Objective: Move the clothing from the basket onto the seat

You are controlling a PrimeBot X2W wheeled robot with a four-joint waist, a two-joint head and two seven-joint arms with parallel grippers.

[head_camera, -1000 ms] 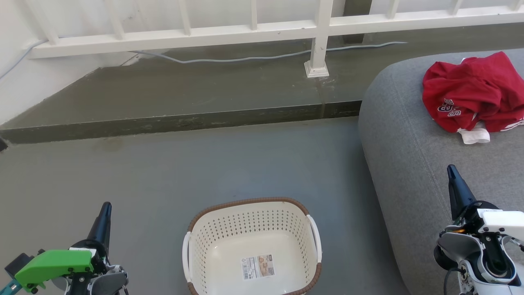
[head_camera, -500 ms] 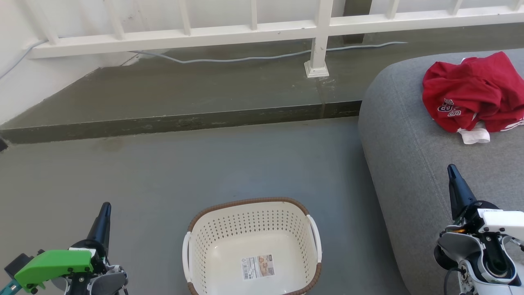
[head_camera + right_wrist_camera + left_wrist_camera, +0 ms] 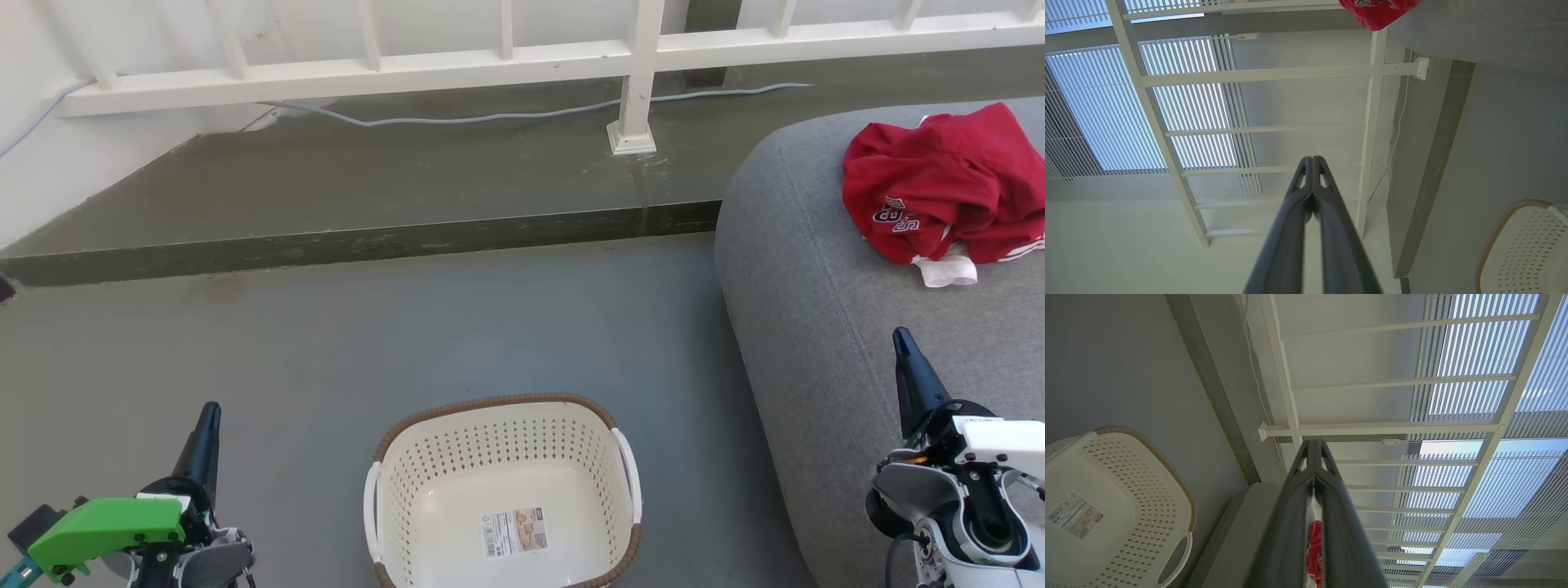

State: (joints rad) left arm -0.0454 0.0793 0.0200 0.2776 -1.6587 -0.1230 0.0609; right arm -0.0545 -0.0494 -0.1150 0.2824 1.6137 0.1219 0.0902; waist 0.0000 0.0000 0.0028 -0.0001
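Note:
The red clothing (image 3: 947,184) with white lettering lies crumpled on the grey seat (image 3: 816,310) at the right; a sliver of the clothing (image 3: 1314,549) shows behind my left fingers, and its edge (image 3: 1378,12) shows at the top of the right wrist view. The white basket (image 3: 502,494) with a brown rim stands on the floor at the bottom centre, holding nothing but its label sticker (image 3: 513,532). My left gripper (image 3: 211,412) is shut at the lower left, left of the basket. My right gripper (image 3: 900,339) is shut over the seat's front edge.
A raised concrete step (image 3: 351,245) runs across the floor behind the basket. A white railing (image 3: 490,65) with a post (image 3: 633,122) and a grey cable (image 3: 490,117) stand on the step. Grey floor (image 3: 408,327) lies open between step and basket.

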